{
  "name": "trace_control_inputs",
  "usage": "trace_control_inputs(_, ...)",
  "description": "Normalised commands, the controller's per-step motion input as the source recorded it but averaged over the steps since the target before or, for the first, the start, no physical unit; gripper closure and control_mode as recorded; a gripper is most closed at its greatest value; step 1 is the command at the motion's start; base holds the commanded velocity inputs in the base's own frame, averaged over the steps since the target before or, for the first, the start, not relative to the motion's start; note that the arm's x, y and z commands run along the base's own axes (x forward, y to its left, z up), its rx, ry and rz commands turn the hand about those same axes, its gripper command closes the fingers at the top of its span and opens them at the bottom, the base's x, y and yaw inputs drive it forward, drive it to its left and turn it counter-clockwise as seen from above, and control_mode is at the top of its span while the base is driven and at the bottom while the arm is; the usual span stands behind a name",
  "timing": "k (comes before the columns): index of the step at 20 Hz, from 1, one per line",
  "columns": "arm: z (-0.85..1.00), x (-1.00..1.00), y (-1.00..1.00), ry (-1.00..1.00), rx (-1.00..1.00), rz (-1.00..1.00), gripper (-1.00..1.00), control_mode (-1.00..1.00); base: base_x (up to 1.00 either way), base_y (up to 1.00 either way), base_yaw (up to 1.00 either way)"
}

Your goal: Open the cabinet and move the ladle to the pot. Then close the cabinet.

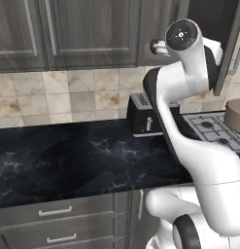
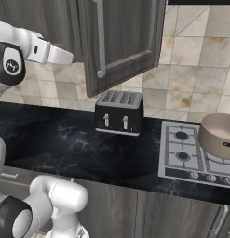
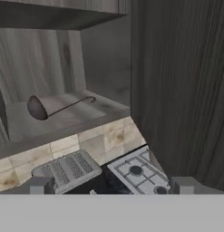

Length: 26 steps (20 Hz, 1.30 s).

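Observation:
The cabinet door [image 2: 125, 42] stands swung open, its silver bar handle [image 2: 100, 37] facing outward. In the hand view the door's inner face [image 3: 181, 90] rises on the right. A dark ladle [image 3: 52, 108] lies on the cabinet's lower shelf [image 3: 63, 124], bowl to the left and thin handle pointing right. My gripper [image 3: 112, 186] is open with nothing between its fingertips [image 3: 38, 186], in front of the shelf and some way short of the ladle. The taupe pot [image 2: 219, 135] sits on the stove's right side and also shows as the pot [image 1: 235, 114].
A black toaster [image 2: 118, 111] stands on the dark marble counter [image 2: 51, 139], below the open cabinet. The silver gas stove [image 2: 186, 153] lies to its right. Closed wall cabinets [image 1: 68, 29] hang to the left. Drawers [image 1: 53, 214] run under the counter.

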Motion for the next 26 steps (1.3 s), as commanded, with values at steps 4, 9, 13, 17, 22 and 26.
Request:
trace_control_inputs(4,0.00,0.12,-0.65,-0.04,-0.10,-0.21,-1.00,-1.00,0.00,0.00,0.00)
trace_control_inputs(9,0.01,0.03,-0.78,-0.04,-0.07,-0.17,-1.00,-1.00,0.00,0.00,0.00)
trace_control_inputs(13,0.11,-0.06,-0.95,-0.04,-0.04,-0.14,-1.00,-1.00,0.00,0.00,0.00)
trace_control_inputs(17,0.18,-0.19,-1.00,-0.04,-0.01,-0.11,-1.00,-1.00,0.00,0.00,0.00)
trace_control_inputs(22,0.07,-0.04,-1.00,-0.01,0.00,-0.06,-1.00,-1.00,0.00,0.00,0.00)
trace_control_inputs(26,0.00,0.09,-0.87,0.00,0.00,-0.01,-1.00,-1.00,0.00,0.00,0.00)
